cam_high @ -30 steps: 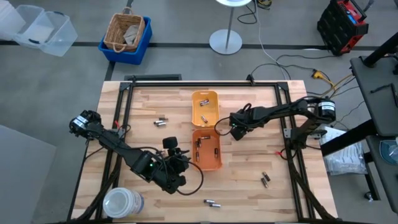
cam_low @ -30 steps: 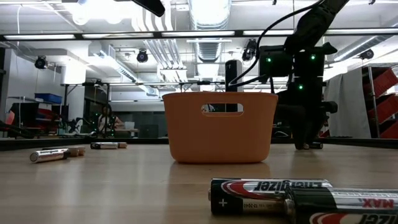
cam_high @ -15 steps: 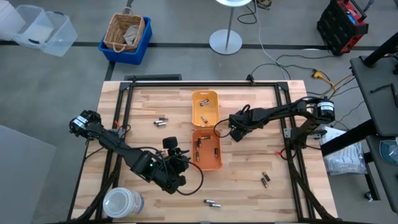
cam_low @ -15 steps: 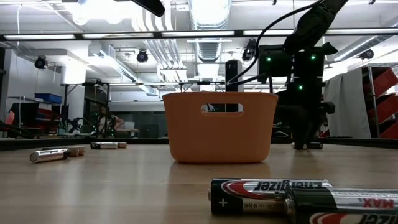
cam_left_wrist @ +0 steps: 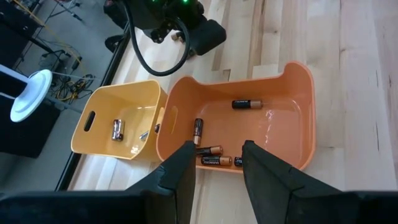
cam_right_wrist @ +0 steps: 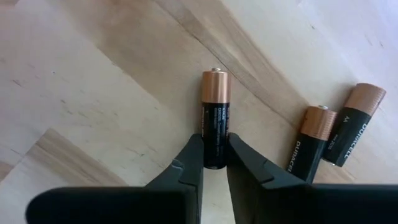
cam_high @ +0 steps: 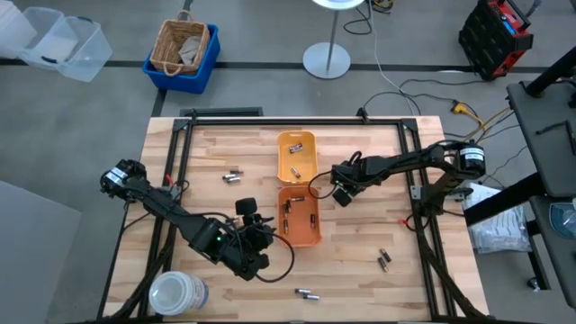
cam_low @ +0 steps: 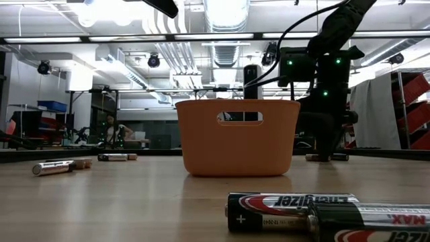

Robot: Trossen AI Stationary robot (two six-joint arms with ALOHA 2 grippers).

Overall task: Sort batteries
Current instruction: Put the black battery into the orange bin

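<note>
My right gripper [cam_right_wrist: 214,163] fingers clamped 1 battery [cam_right_wrist: 215,118] by its base; left gripper [cam_left_wrist: 217,163] spread open at 7 o'clock. Risk: shallow grip, slip on lift.

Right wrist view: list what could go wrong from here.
The right gripper has only the dark end of one battery between its jaws, so it may swing or slip on lifting. Two more batteries lie close beside it and could be knocked and rolled across the table.
</note>
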